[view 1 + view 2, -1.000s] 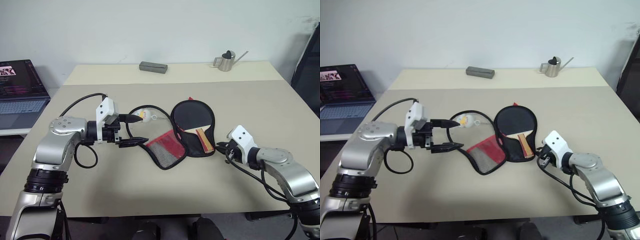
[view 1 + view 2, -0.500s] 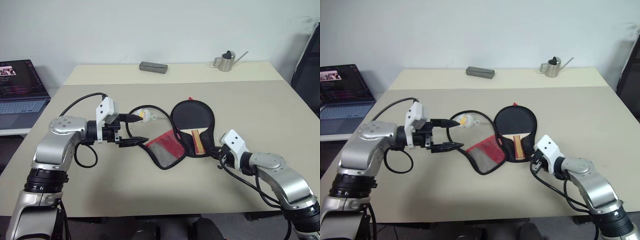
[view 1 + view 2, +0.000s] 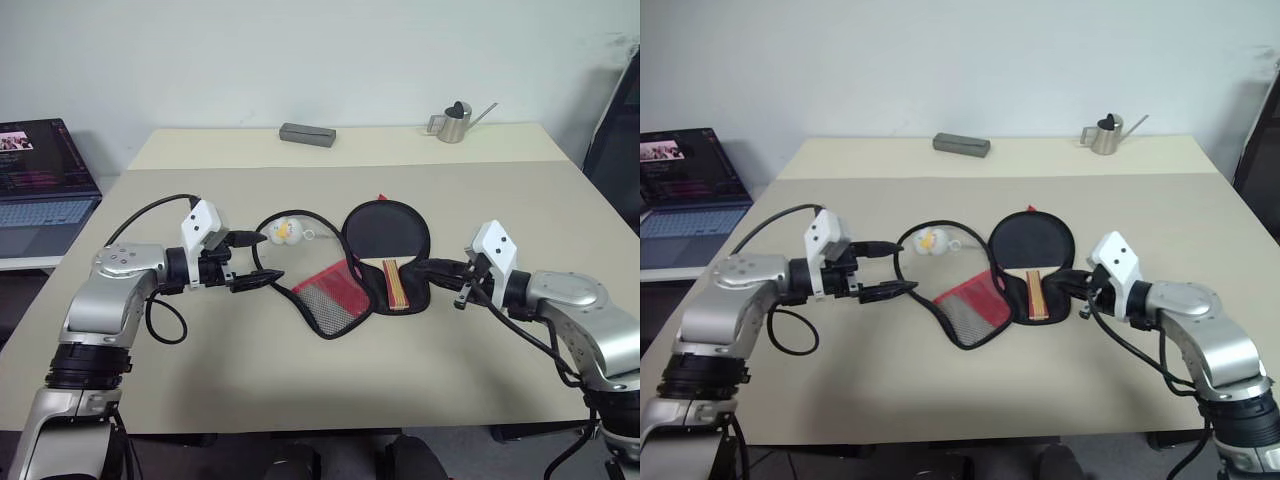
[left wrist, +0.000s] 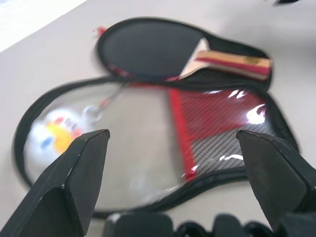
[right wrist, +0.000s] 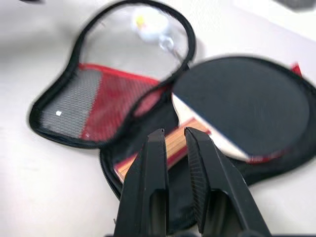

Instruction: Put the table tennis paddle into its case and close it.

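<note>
On the beige table [image 3: 300, 390], my two arms flank an open paddle case from either side. My left gripper [image 3: 252, 261], fingers spread wide and holding nothing, points right toward the near-left rim of the soft black fabric case [image 3: 372, 296], whose unzipped lid, a flap with a red panel and grey mesh pocket [image 3: 330, 295], lies folded out flat toward me and to the left. My right gripper [image 3: 432, 267], its two black fingers [image 5: 157, 182] drawn nearly together and empty, points left at the case's right edge, close beside the handle end; whether it touches the fabric I cannot tell. Inside the case's open right half lies the table tennis paddle [image 3: 383, 237], a flat bat with a round black rubber face and a light wooden handle striped red and dark [image 3: 395, 283], the handle pointing toward the near side. Just left of the paddle's head, a small white-and-yellow plush charm [image 3: 281, 231] rests on the table within the loop of the lid's zipper rim. Farther back, a grey rectangular pouch [image 3: 307, 133] and a small metal watering can [image 3: 453, 122] sit on the far side, with an open laptop [image 3: 40, 180] at far left.
</note>
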You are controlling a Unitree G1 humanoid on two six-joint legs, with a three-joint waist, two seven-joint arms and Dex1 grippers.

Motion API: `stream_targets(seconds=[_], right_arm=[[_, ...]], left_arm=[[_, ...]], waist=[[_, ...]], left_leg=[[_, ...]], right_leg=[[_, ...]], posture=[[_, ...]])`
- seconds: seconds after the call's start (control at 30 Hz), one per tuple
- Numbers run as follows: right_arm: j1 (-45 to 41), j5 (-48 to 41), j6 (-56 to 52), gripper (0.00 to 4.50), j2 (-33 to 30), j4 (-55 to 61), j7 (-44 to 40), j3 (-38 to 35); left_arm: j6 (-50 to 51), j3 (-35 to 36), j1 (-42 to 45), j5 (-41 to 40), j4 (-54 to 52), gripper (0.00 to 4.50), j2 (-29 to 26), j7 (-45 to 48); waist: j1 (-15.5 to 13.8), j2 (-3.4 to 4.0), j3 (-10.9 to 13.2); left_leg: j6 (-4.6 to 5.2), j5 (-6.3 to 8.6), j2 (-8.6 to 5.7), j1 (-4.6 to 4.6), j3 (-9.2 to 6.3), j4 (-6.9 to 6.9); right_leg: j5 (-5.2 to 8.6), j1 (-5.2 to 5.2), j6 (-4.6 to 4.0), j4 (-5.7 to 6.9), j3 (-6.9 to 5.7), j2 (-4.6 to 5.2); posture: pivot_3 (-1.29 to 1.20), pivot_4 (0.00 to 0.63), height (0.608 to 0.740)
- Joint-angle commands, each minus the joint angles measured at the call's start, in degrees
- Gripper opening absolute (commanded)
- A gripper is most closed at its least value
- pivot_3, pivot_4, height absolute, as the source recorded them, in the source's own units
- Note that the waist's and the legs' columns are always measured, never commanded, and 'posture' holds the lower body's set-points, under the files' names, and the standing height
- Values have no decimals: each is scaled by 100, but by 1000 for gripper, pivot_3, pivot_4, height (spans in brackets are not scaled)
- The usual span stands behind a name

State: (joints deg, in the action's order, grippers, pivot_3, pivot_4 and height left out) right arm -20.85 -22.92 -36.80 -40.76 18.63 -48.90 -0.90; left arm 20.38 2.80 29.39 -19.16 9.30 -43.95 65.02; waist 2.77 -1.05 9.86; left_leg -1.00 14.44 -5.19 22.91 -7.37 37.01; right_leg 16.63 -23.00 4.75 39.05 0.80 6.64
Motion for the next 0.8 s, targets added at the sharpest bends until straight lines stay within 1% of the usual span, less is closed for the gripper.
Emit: stream_targets(seconds=[0.03, 0.1, 0.3, 0.43, 0.6, 0.8], right_arm=[[-337, -191, 174, 668, -182, -164, -330, -213], [-441, -330, 109, 668, -297, -234, -536, -232], [-848, -791, -7, 668, -911, -386, -1350, -399], [-1159, -871, 23, 668, -1225, -529, -1758, -353], [-1554, -743, 159, 668, -1254, -796, -1828, -300], [-1506, -777, 143, 668, -1233, -741, -1802, -314]], left_arm=[[-438, 176, -46, 353, 415, 4500, -84, -431], [-579, 186, -64, 427, 603, 4500, -52, -547], [-704, 150, -167, 462, 959, 4500, 15, -630], [-795, 66, -110, 578, 1268, 4500, 69, -675], [-881, -117, 137, 874, 1804, 4500, 226, -862], [-1250, -248, 534, 1240, 2506, 4500, 582, -1308]], waist=[[1, 0, 0], [-3, 0, 0], [-19, -1, 1], [-19, -2, 1], [-28, -2, 0], [-65, -6, 1]], left_leg=[[0, 0, 0, 0, 0, 0], [0, 0, 0, 0, 0, 0], [-1, 0, -3, 4, -1, 1], [0, 1, -1, 1, -3, 1], [0, 0, -2, 1, -2, 3], [-4, -2, -3, 4, -2, 3]], right_leg=[[0, 0, 0, 0, 0, 0], [-1, 0, -1, 0, 0, 0], [0, 0, 0, -5, -4, 5], [-1, 3, 0, -3, -7, 4], [-1, 4, 0, -3, -7, 4], [-1, 3, 0, -4, -10, 6]], posture=[[0, 150, 740], [0, 150, 740], [0, 150, 740], [0, 150, 740], [0, 150, 740], [0, 150, 740]])
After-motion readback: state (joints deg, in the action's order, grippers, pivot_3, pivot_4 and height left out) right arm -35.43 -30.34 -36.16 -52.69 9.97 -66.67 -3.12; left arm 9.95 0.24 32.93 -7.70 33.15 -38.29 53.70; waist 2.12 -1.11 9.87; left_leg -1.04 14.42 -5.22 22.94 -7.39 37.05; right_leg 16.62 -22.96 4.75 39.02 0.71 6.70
